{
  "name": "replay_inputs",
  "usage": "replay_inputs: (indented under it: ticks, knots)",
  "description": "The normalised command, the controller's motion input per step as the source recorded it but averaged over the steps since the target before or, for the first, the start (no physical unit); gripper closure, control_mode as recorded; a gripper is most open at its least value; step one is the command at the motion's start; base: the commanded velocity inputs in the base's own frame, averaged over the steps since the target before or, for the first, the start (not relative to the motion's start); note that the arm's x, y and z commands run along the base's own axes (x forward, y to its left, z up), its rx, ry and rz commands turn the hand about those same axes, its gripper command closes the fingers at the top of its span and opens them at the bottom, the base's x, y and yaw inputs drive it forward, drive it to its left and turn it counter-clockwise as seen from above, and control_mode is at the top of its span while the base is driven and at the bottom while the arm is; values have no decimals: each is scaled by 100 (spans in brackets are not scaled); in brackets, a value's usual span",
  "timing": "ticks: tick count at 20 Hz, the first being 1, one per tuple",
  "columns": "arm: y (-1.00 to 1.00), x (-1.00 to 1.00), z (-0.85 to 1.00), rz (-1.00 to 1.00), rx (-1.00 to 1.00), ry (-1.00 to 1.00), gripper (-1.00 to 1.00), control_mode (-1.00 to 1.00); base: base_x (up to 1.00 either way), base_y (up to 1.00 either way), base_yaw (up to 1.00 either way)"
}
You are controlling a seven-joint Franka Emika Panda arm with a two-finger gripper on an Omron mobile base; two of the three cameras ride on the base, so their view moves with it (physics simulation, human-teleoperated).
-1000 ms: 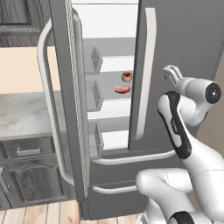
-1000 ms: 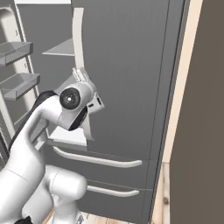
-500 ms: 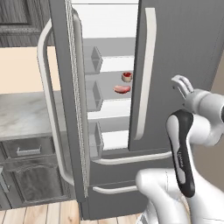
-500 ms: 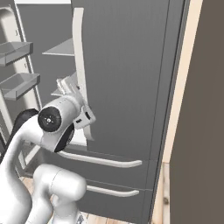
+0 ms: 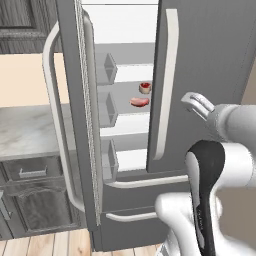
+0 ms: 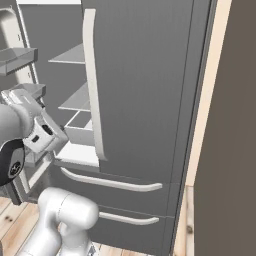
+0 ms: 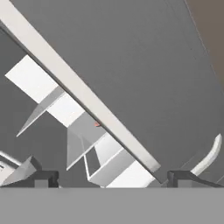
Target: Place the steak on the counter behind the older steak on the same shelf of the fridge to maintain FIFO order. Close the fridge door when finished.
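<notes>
The fridge [image 5: 200, 50] stands with its left door [image 5: 70, 110] swung open and its right door shut. On a middle shelf lies the older steak [image 5: 139, 102], a flat pinkish slab. Just behind it sits the steak [image 5: 145, 87], small, chunky and tan-rimmed. My gripper [image 5: 197, 101] hangs in front of the right door, in line with its long handle [image 5: 167, 85], apart from both steaks. In the hand view the gripper [image 7: 113, 179] is open, with nothing between its fingertips, and a red speck of meat [image 7: 97, 124] shows past the handle [image 7: 78, 87]. The counter [image 5: 25, 132] lies left of the fridge.
The open door carries bins [image 5: 107, 67] on its inner side and a pale handle [image 5: 55, 125] outside. Two drawers [image 5: 145, 200] sit below the fridge doors. A wall panel [image 6: 230, 125] stands close on the fridge's right. Dark cabinets [image 5: 30, 200] are under the counter.
My arm has drawn back from the fridge; the hand dropped lower and swung left in the right base view. The jaws stayed open. Both steaks have not moved.
</notes>
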Motion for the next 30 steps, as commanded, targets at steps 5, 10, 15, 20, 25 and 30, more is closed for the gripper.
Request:
replay_inputs:
  ticks: [5, 10, 15, 20, 25, 30]
  knots:
    - [85, -100, -18, 2, -28, -2, -100, -100, 0, 0, 0]
    - [68, -90, -23, 3, -28, -7, -100, -100, 0, 0, 0]
    - [64, -5, -7, 0, -20, -1, -100, -100, 0, 0, 0]
    - [42, 15, -8, 0, -14, 0, -100, -100, 0, 0, 0]
    - [38, 0, -19, 0, -10, -3, -100, -100, 0, 0, 0]
    - [67, 4, -16, 0, -8, -6, -100, -100, 0, 0, 0]
